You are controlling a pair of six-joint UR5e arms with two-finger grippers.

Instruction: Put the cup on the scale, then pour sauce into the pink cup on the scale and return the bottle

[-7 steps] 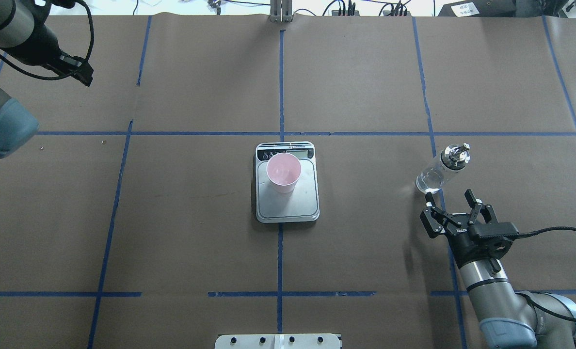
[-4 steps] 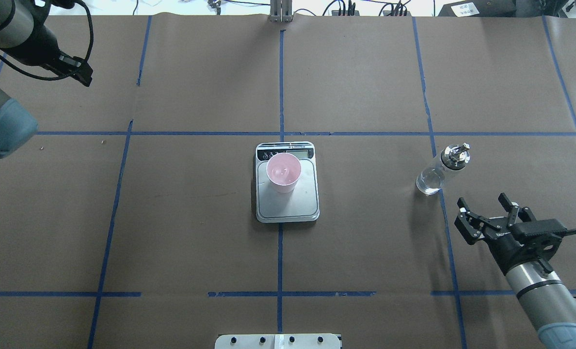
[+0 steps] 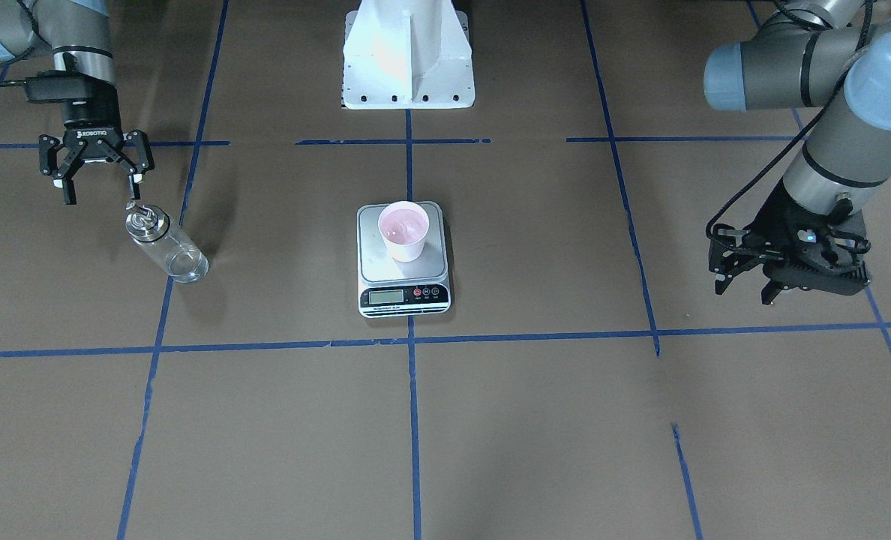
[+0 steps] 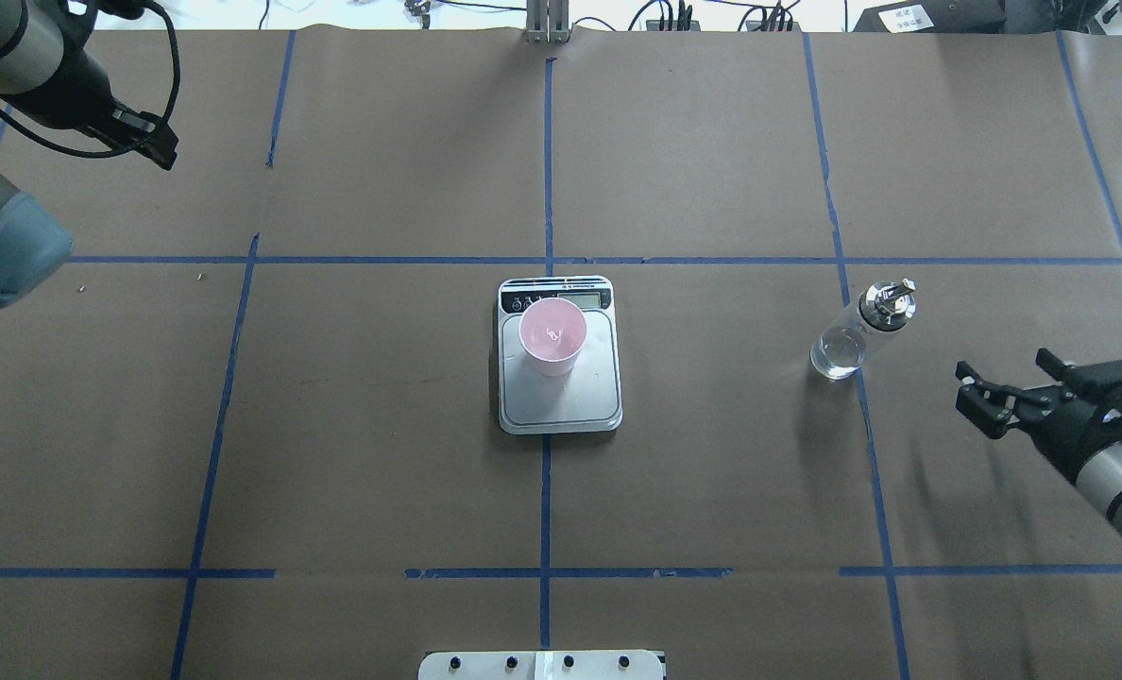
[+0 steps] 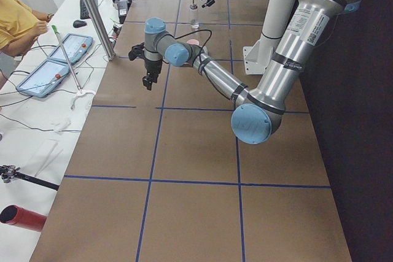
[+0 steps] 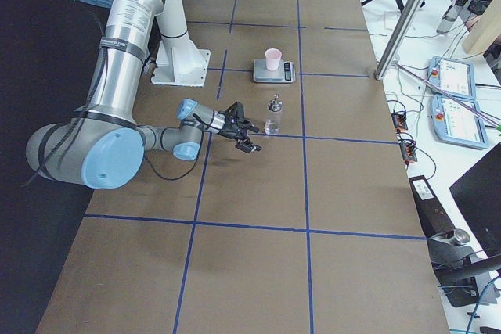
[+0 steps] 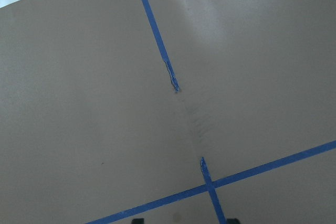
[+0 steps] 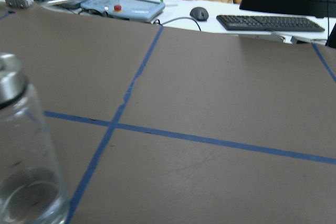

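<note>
Pink cup (image 4: pixel 552 337) stands upright on the scale (image 4: pixel 570 401), on the silver platform's half nearest the display strip and slightly toward the robot's left. Its inside looks pinkish with a small glint, though whether liquid lies in it cannot be told. The scale sits on the brown table (image 4: pixel 712 472), over a blue tape line, with its display end turned away from the robot.

Well apart from the scale, on the robot's right, the bottle (image 4: pixel 854 335) stands upright on the table, free of any grip, with its silver spout on top. Farther from the scale than the bottle, the right gripper (image 3: pixel 100 191) hangs near it with fingers spread wide, holding nothing.

Well off the scale on the robot's left, beyond its display end, the left gripper (image 3: pixel 742 292) hovers over bare table, its fingers parted and empty.
</note>
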